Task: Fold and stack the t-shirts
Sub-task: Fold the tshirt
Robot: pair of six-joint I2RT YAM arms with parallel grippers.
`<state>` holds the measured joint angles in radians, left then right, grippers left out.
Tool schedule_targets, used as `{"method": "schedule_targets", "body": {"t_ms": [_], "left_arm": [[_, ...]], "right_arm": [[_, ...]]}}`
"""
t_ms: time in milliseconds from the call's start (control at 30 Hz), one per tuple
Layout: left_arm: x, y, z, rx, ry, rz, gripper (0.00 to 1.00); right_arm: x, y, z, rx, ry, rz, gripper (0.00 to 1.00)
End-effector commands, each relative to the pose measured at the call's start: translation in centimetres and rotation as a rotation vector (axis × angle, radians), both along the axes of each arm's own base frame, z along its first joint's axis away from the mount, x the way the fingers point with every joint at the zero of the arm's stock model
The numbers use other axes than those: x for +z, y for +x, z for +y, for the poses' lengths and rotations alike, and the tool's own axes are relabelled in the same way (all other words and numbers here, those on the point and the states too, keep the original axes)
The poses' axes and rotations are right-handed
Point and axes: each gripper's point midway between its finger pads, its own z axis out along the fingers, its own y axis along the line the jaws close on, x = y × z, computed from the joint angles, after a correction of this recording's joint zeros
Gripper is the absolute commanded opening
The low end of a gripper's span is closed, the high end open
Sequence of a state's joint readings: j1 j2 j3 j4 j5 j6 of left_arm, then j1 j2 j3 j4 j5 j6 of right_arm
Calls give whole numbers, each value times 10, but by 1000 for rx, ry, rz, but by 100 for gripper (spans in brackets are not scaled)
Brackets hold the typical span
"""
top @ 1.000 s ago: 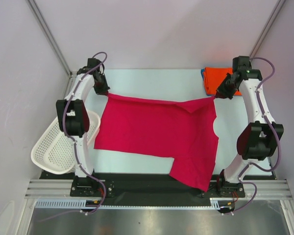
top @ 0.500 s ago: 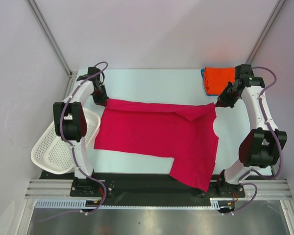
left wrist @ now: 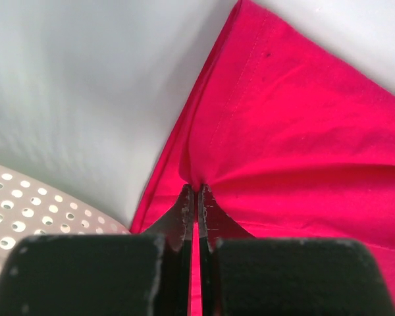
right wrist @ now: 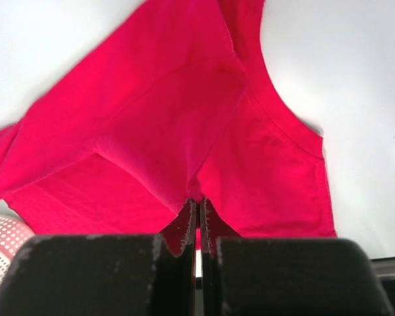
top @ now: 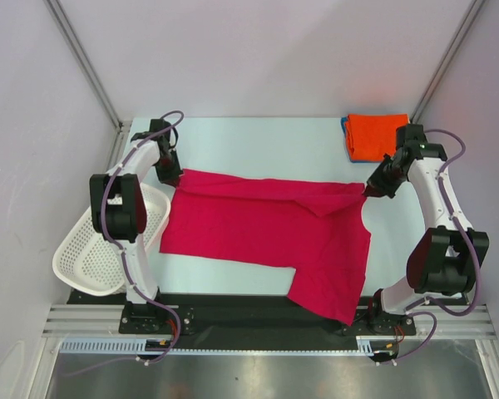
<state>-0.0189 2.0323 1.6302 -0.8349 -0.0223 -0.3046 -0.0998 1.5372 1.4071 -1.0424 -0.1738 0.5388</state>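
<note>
A crimson t-shirt lies spread across the middle of the table, its far edge lifted and folded towards me. My left gripper is shut on the shirt's far left corner. My right gripper is shut on its far right corner, where a sleeve flap doubles over. Both pairs of jaws pinch bunched red cloth. A folded orange t-shirt sits at the far right corner on top of a blue one, of which only an edge shows.
A white perforated basket hangs off the table's left edge beside the left arm; its rim shows in the left wrist view. The shirt's near right part drapes over the black rail at the near edge.
Both grippers have carried the shirt's far edge towards me, the right one farther. The fold along the top of the shirt has come lower, and the folded orange shirt has not moved.
</note>
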Motion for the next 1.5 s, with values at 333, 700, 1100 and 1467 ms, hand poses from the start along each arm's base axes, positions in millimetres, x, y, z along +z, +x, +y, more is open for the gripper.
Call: {"method": "schedule_targets", "body": {"t_ms": [333,700,1100,1467], "left_arm": [[2,-3,14,-8,63,-14,0],[-10,-11,6,-30,51,12,0],[10,-3,10,9,76,-40,41],[37,36,-38,-61,-63,-151,38]], "right_arm": [[-10,-14,4,20,-32,12,0],[-3,-23,-4,18,-66,2,0],[-25,-35,9,44,-33,41,0],[-57,-66,14,25,-10,114,10]]}}
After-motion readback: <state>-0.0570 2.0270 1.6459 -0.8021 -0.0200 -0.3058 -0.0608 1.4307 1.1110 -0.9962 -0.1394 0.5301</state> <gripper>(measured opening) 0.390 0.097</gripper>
